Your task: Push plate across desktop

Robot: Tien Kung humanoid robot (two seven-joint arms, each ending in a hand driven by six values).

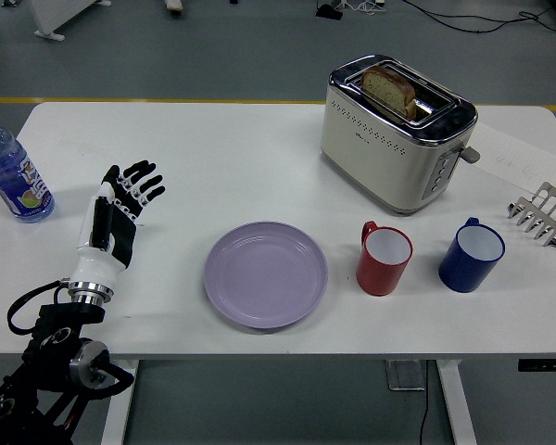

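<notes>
Head view, tabletop stock as I find it.

Item one, plate (265,273): lilac, round, shallow, lying flat near the tabletop's near edge, about midway along it. Nothing on it. I judge it light, stiff and smooth-bottomed, likely to slide easily on the white table (213,158) and to spin if pressed off-centre. It looks like plastic or glazed ware; I cannot tell which, so I treat it as breakable. No grip needed: my place of contact would be the raised rim on the left side, fingertips flat against it, pressing low and through the middle so it does not tip or turn.

Item two, my left hand (119,211): over the table towards its left edge, well apart from the plate, fingers (141,183) spread and extended, holding nothing. My right hand does not show.

Item three, red mug (384,259): just beside the plate on its right, not touching. A rightward push would meet it soon.

Item four, blue mug (471,254): further right, near the near edge.

Item five, toaster (396,131): towards the far edge, right of centre, bread standing in the slot.

Item six, water bottle (12,173): at the left edge.

Item seven, metal rack (542,215): at the right edge.
</notes>
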